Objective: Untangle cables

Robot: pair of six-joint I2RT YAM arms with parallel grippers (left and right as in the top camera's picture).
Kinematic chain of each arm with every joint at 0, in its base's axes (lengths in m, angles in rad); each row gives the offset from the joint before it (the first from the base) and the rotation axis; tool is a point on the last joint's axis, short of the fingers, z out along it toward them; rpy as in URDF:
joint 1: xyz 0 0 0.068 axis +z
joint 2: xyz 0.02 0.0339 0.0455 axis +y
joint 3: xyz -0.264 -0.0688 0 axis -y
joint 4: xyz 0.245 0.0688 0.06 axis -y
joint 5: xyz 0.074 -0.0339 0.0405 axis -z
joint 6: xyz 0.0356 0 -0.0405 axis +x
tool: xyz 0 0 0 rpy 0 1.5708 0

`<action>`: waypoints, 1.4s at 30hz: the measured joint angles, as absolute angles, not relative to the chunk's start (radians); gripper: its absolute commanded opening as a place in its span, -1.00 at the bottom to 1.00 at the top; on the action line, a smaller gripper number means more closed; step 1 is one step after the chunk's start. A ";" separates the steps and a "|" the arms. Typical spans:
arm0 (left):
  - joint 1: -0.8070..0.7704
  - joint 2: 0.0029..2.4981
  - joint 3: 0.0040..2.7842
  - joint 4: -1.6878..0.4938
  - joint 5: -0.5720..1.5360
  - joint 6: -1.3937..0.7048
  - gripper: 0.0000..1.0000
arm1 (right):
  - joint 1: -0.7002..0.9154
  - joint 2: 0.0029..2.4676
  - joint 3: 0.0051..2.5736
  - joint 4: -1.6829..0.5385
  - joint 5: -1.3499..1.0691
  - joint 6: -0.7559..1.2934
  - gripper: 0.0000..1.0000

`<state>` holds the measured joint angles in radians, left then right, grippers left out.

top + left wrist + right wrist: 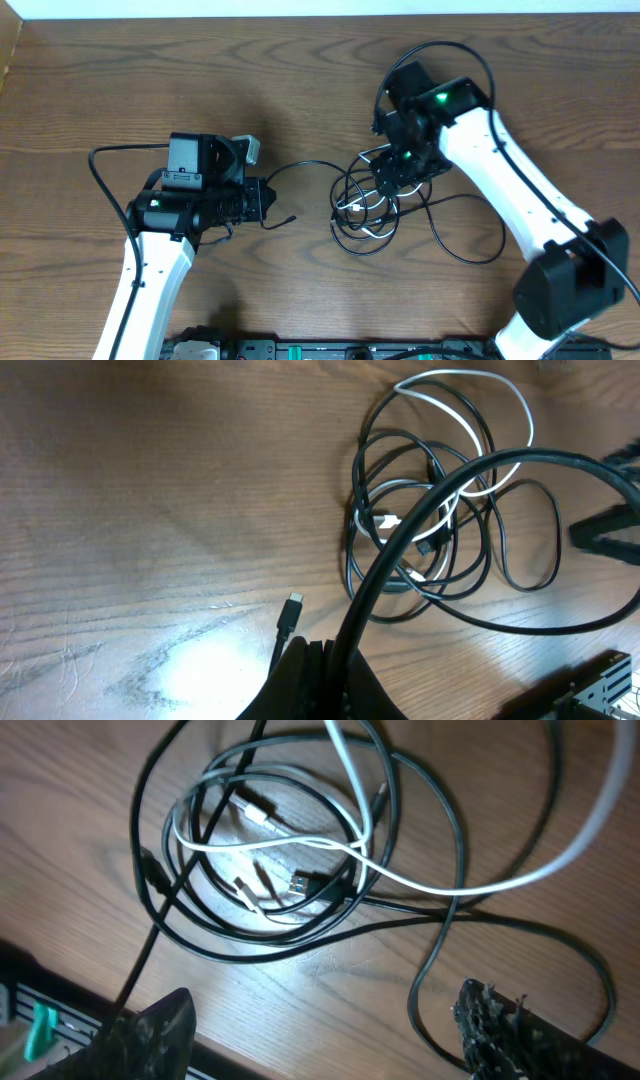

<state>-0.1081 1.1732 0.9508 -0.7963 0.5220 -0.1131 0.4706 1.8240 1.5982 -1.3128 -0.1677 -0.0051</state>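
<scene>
The cables (365, 205) lie as a tangled bundle of black loops with one white cord in the middle of the table. My left gripper (262, 200) is shut on a black cable (400, 540) that arcs from its jaws over to the bundle (430, 530). That cable's short plug end (292, 605) hangs in the air just beyond the left gripper (325, 655). My right gripper (405, 170) hovers over the bundle's right side, open. In the right wrist view its fingers (495, 1020) stand wide apart with bare wood between them, and the white cord (400, 880) crosses the black loops (290, 850).
A dark equipment rail (300, 350) runs along the table's front edge, well clear of the right gripper. The right arm's own thick black wire (470, 60) loops above its wrist. A long black loop (470, 240) trails right of the bundle.
</scene>
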 measured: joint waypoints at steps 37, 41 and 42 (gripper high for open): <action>-0.108 1.173 0.951 -0.804 0.522 -0.107 -0.85 | 0.497 2.006 1.400 -0.934 -0.162 -0.244 -0.29; -0.108 1.173 0.951 -0.805 0.522 -0.107 -0.85 | 0.497 2.006 1.399 -0.923 -0.161 -0.194 -0.98; -0.108 1.173 0.951 -0.805 0.522 -0.107 -0.85 | 0.497 2.006 1.399 -0.923 -0.162 -0.171 -0.98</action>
